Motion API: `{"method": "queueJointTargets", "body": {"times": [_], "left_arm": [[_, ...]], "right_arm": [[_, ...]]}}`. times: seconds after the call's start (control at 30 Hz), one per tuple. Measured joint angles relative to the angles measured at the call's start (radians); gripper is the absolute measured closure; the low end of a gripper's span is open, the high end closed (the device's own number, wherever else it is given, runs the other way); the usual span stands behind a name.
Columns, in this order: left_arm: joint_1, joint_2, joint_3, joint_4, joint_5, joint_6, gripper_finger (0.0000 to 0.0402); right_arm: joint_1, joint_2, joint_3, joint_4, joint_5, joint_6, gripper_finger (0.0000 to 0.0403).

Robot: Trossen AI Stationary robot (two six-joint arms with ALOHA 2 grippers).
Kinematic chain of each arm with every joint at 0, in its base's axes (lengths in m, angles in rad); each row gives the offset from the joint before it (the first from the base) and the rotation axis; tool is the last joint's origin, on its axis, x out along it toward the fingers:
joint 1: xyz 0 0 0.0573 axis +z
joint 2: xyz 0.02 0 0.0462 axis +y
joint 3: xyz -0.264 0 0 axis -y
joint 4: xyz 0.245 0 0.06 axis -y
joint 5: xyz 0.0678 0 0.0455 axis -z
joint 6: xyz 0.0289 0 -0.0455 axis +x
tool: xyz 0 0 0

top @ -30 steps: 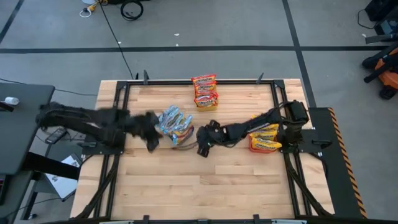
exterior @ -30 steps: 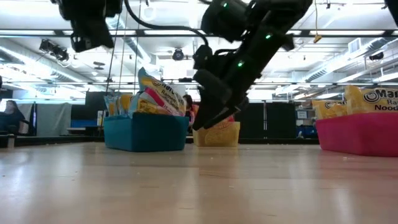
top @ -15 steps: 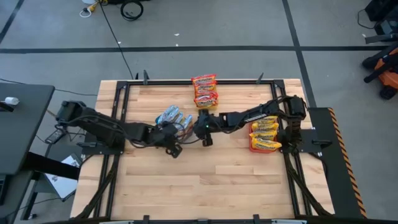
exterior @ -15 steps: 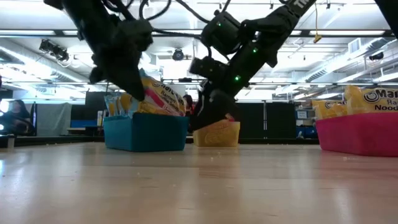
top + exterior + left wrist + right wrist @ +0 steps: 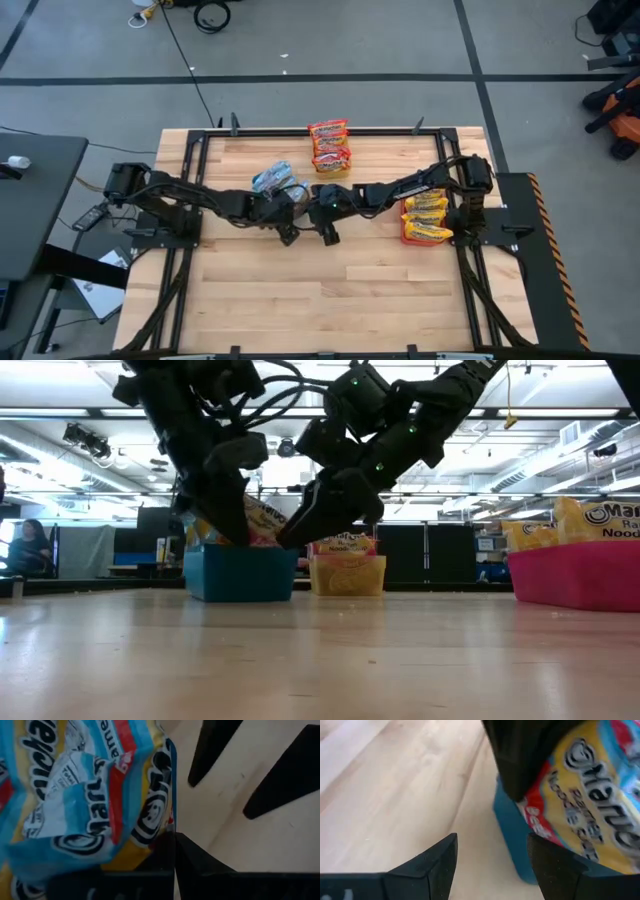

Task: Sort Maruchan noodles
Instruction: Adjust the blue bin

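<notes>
Noodles (image 5: pixel 274 181) in blue-and-white packets fill the blue bin (image 5: pixel 240 573) left of centre in the high view, where both arms meet. The left gripper (image 5: pixel 286 232), just below that bin in the frame, has its fingers shut flat together with nothing between them. Beside it at frame centre, the right gripper (image 5: pixel 329 235) hangs at the edge of the blue bin with its fingers (image 5: pixel 427 862) part open and empty. Red-and-white packets (image 5: pixel 329 147) sit at the upper centre edge, and yellow-orange packets (image 5: pixel 426 218) at centre right.
</notes>
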Motion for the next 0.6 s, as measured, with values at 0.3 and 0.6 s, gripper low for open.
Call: {"method": "queueJointTargets", "body": {"times": [0.3, 0.6], "left_arm": [[0.049, -0.011, 0.002, -0.08, 0.17, 0.079, 0.0395], [0.104, -0.093, 0.087, -0.256, 0.225, 0.082, 0.0394]], "right_arm": [[0.019, -0.044, 0.0, -0.036, 0.002, 0.085, 0.0161], [0.031, -0.168, 0.001, -0.143, 0.019, 0.111, 0.0161]]}}
